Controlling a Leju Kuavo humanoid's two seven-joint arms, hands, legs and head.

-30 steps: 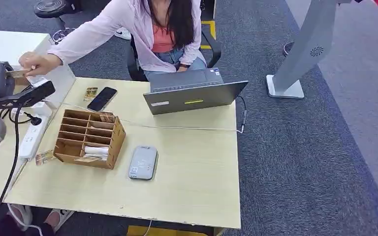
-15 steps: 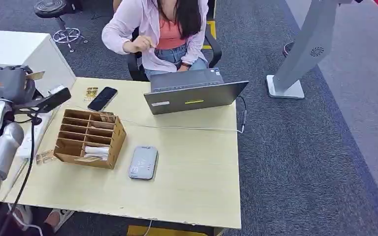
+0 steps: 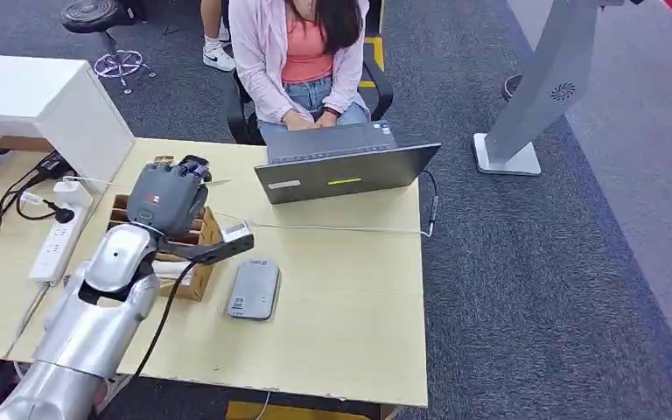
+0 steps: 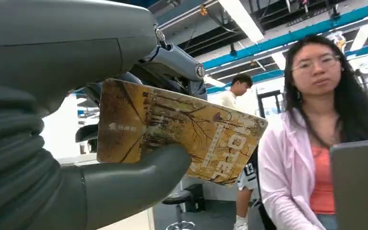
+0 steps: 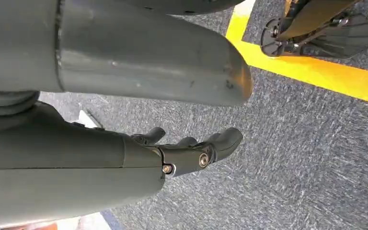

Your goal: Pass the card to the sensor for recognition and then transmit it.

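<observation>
My left hand (image 3: 168,197) hovers above the wooden organizer (image 3: 199,254) on the left part of the table. It pinches a brown-and-gold printed card (image 4: 182,129) between thumb (image 4: 134,184) and fingers; the card's pale edge (image 3: 216,183) sticks out toward the laptop. The grey card sensor (image 3: 254,289) lies flat on the table, just right of the organizer and nearer to me than the hand. My right hand (image 5: 182,153) hangs over grey carpet, fingers loosely apart, holding nothing.
A person sits behind the open laptop (image 3: 341,166) at the far table edge, hands in the lap. A thin cable (image 3: 332,228) crosses the table. A power strip (image 3: 52,241) and a white box (image 3: 52,96) stand at the left.
My left arm has swung from the far left, where the person's hand was at the card, to above the organizer, with the card. The person drew the arm back to the lap.
</observation>
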